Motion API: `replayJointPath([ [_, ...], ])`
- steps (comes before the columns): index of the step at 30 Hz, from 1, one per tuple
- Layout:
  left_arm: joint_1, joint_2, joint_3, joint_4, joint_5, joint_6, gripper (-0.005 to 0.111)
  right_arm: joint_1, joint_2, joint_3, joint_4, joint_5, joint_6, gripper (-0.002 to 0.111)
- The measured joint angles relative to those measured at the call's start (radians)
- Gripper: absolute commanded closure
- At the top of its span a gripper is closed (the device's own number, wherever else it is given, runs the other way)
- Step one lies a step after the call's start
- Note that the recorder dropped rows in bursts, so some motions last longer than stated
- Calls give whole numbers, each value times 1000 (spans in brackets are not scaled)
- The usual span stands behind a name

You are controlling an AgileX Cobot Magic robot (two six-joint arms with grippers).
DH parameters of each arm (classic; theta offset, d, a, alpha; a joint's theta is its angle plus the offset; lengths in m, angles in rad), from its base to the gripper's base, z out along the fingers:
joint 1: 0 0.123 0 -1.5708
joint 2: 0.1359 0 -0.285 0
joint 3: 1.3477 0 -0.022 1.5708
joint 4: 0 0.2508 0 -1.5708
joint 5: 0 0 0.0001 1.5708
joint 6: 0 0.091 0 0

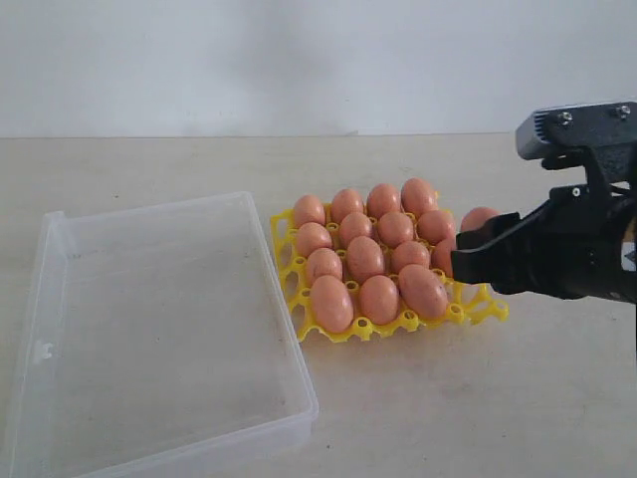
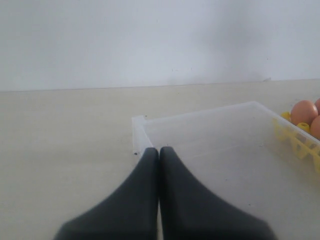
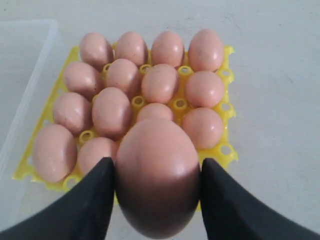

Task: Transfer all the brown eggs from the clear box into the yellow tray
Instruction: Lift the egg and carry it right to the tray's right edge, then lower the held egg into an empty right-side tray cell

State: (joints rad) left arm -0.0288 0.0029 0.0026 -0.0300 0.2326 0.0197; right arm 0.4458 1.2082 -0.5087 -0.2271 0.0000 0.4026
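One clear box (image 1: 159, 329) lies at the far left of the beige table (image 1: 498, 398). It is shallow, rectangular see-through plastic with rounded corners, a raised rim and a small clasp tab (image 1: 45, 351) on its left edge. The left gripper (image 2: 159, 150) shows only in its own wrist view. Its two smooth black fingers (image 2: 140, 200) are pressed together tip to tip with nothing between them, next to a corner of the box.

Just to the right of the box sits one yellow tray (image 1: 406, 321). I cannot tell whether the two touch. The tray is bright plastic, roughly square, an open lattice of round cups with scalloped edges.

The eggs (image 1: 365, 258) in the tray sit in four rows. I count fifteen in the exterior view, the rightmost one partly hidden behind the arm. They are smooth ovals, pinkish-brown with faint darker speckles, all much the same size.

At the far right, the right gripper (image 3: 157, 167) has its black fingers (image 3: 95, 200) clamped on the sides of a sixteenth egg (image 3: 157, 150), the same colour and shape as the rest. In the exterior view this egg peeks above the fingers at the tray's right edge. In the right wrist view it covers part of the nearest row.
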Motion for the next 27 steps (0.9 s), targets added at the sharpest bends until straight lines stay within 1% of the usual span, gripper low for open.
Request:
replayJointPath([
  [3,0,0,0,0,0,0,111,-36,-4,25,44,-50,-28,108],
  [8,0,0,0,0,0,0,111,-46,-4,30,75,-102,-125,108],
  [17,0,0,0,0,0,0,111,-46,157,32,131,-236,-208,108],
  [27,0,0,0,0,0,0,111,-46,285,32,161,-322,-287,108],
])
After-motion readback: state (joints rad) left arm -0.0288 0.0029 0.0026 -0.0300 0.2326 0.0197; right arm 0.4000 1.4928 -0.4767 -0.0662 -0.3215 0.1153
